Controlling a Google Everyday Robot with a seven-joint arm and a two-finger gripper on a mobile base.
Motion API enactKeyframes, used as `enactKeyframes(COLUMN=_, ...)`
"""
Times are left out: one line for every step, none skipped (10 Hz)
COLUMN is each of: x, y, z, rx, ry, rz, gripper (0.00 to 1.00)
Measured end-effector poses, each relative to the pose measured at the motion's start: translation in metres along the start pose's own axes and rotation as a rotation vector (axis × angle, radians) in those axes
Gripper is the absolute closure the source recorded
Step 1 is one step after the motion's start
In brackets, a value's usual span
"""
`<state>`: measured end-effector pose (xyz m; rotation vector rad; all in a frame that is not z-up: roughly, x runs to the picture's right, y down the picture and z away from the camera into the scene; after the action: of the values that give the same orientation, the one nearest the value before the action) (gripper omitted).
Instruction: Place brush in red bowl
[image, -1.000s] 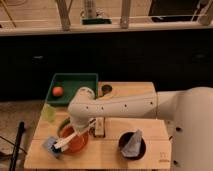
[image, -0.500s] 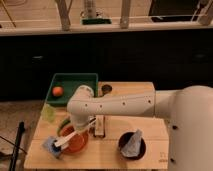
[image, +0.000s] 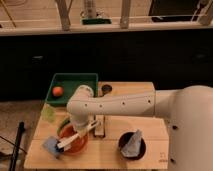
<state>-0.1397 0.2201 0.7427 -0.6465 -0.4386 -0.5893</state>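
Over red bowl (image: 76, 145), hand (image: 86, 131) near white-handled brush (image: 70, 141).

Looks like a lab or office test area to us, not a home: we see a small wooden table (image: 125, 150) on carpet, a long dark counter (image: 115, 55) behind, railing above, and the gripper (image: 80, 134) near the table's front-left corner.

Claw (image: 86, 131) over red bowl (image: 76, 144), brush (image: 71, 141) across it.
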Motion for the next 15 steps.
enactKeyframes(x=-0.0001, y=0.0002, z=0.0002, rx=-0.001, ry=-0.001, rz=-0.002, gripper=0.20)
enactKeyframes(x=-0.0002, y=0.0003, z=0.0002, rx=-0.003, ry=-0.002, rz=-0.004, gripper=0.20)
enactKeyframes(x=-0.0001, y=0.0004, z=0.0001, rx=-0.003, ry=-0.003, rz=-0.005, gripper=0.20)
enactKeyframes(x=-0.0001, y=0.0005, z=0.0000, rx=-0.006, ry=-0.004, rz=-0.011, gripper=0.20)
enactKeyframes(x=0.0001, y=0.0007, z=-0.0002, rx=-0.007, ry=-0.005, rz=-0.012, gripper=0.20)
enactKeyframes(x=0.0002, y=0.0006, z=-0.0003, rx=-0.008, ry=-0.004, rz=-0.012, gripper=0.20)
enactKeyframes(x=0.0004, y=0.0006, z=-0.0008, rx=-0.008, ry=-0.004, rz=-0.013, gripper=0.20)
enactKeyframes(x=0.0005, y=0.0008, z=-0.0012, rx=-0.007, ry=-0.003, rz=-0.015, gripper=0.20)
enactKeyframes(x=0.0004, y=0.0007, z=-0.0026, rx=-0.005, ry=-0.003, rz=-0.017, gripper=0.20)
enactKeyframes(x=0.0006, y=0.0009, z=-0.0037, rx=-0.002, ry=-0.002, rz=-0.019, gripper=0.20)
enactKeyframes(x=0.0011, y=0.0013, z=-0.0048, rx=0.004, ry=-0.004, rz=-0.019, gripper=0.20)
enactKeyframes(x=0.0015, y=0.0016, z=-0.0051, rx=0.008, ry=-0.006, rz=-0.019, gripper=0.20)
enactKeyframes(x=0.0015, y=0.0016, z=-0.0054, rx=0.012, ry=-0.008, rz=-0.019, gripper=0.20)
enactKeyframes(x=0.0024, y=0.0020, z=-0.0058, rx=0.014, ry=-0.010, rz=-0.018, gripper=0.20)
enactKeyframes(x=0.0027, y=0.0019, z=-0.0065, rx=0.016, ry=-0.012, rz=-0.018, gripper=0.20)
